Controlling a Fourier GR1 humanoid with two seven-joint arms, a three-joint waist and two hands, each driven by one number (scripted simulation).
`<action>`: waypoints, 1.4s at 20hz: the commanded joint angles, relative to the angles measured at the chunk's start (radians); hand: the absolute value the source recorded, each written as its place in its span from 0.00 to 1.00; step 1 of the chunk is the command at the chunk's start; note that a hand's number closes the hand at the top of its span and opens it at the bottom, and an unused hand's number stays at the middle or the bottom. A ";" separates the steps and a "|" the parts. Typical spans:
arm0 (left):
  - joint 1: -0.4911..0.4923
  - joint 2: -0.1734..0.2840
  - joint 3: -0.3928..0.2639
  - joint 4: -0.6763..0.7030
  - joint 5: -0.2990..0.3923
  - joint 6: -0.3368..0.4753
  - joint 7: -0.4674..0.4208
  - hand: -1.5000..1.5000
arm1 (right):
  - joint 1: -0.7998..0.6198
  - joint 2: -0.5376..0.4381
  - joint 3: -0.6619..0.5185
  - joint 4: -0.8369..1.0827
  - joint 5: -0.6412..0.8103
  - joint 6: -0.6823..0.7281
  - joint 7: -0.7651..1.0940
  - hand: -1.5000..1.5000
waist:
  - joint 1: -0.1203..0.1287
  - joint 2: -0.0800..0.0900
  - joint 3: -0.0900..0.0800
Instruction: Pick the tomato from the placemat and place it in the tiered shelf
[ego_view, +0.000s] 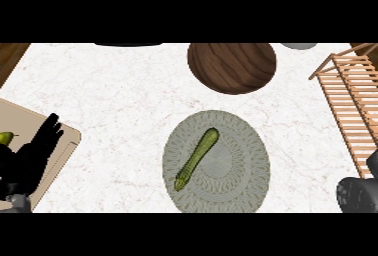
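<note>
Two hands, left hand (29, 155) fingers (49, 131) straight, holding nothing, right hand (359, 192) fingers unclear, placemat (244, 150)

A long green vegetable (197, 158), not a round tomato, is laid slanting on the grey oval placemat (244, 150). The wooden slatted shelf (354, 95) is seen well apart, at the right.

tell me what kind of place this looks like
Probably a kitchen counter: a white marbled countertop carries a round grey woven placemat with a long green vegetable on it, a dark round wooden board and a light wooden slatted tiered shelf.
</note>
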 joint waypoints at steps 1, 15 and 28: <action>0.029 -0.016 0.009 -0.010 -0.003 0.005 -0.018 0.50 | 0.089 0.009 -0.028 -0.032 -0.039 -0.031 0.074 1.00 | 0.002 0.000 0.000; -0.030 -0.005 0.048 0.079 0.000 -0.037 -0.026 0.50 | 0.260 -0.065 -0.077 -0.124 -0.191 -0.109 0.006 0.00 | -0.003 0.001 0.000; -0.013 0.001 0.046 0.064 -0.026 -0.051 -0.046 0.50 | 0.195 0.056 -0.061 -0.360 -0.320 -0.299 0.096 0.00 | -0.002 0.001 -0.001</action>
